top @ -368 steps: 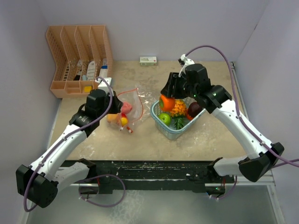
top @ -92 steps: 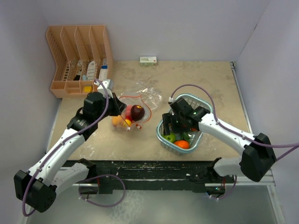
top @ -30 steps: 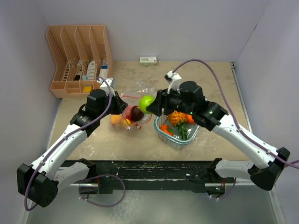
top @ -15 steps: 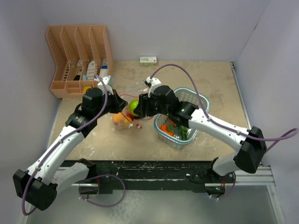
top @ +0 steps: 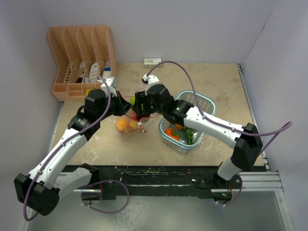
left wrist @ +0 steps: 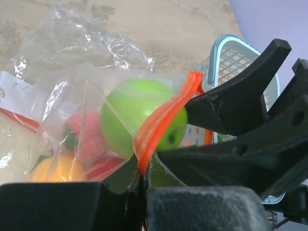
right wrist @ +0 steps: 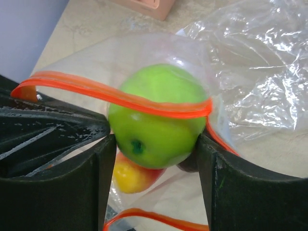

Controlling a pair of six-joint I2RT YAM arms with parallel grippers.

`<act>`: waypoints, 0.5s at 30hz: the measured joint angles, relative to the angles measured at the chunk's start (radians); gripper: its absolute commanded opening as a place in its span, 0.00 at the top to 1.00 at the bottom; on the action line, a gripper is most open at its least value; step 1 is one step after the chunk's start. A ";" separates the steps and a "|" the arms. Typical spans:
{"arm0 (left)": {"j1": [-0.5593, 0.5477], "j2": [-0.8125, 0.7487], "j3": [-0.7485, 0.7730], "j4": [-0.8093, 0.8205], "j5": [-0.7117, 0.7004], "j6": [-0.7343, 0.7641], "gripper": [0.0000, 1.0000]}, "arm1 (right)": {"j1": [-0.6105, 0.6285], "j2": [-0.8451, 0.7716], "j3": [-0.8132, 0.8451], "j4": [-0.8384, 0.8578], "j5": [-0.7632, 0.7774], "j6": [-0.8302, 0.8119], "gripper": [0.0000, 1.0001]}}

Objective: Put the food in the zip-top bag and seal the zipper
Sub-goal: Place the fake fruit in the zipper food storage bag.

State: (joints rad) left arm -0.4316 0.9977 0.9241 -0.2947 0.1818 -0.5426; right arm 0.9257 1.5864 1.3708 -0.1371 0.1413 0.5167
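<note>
Zip-top bag, overhead view: location and hazard? (Supervisor)

It lies on the bench, just left of the teal basket, between the two arms. The left gripper and right gripper crowd its mouth and are close to touching. My judgement is that they could knock together, or one could tug the film out of the other's hold. How the jaws stand cannot be told from this height. (Inspector)

Left wrist view? (Supervisor)

The left gripper is pinched closed on the bag's lip, right at the zipper. A green apple sits in the mouth with the strip running across its face, and a pink piece lies deeper inside. The hold is on thin film only. If it slips, I judge the mouth would sag and the apple could spill onto the bench. (Inspector)

Right wrist view? (Supervisor)

The right gripper is spread to the apple's width and starting to release it, with both fingers in contact. The zipper crosses the apple's upper half, so the fruit appears only partly through the mouth. A yellow piece lies just beneath it. As the apple is let go here, it may roll back out. Pulling the fingers away may also catch the strip and drag the bag along. (Inspector)
</note>
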 measured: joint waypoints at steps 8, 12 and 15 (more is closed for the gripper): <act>-0.001 0.035 -0.001 0.027 0.000 -0.007 1.00 | 0.050 -0.020 -0.008 -0.035 -0.068 -0.017 0.01; -0.003 0.043 -0.006 0.042 0.001 -0.006 1.00 | 0.054 -0.098 -0.029 -0.036 -0.091 -0.027 0.01; -0.003 0.057 -0.012 0.047 -0.003 -0.006 1.00 | 0.054 -0.180 -0.031 -0.045 -0.080 -0.037 0.01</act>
State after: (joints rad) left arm -0.4343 1.0550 0.9123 -0.2481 0.1783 -0.5488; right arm 0.9798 1.4063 1.3399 -0.1822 0.0608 0.4797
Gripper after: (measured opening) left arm 0.005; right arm 0.994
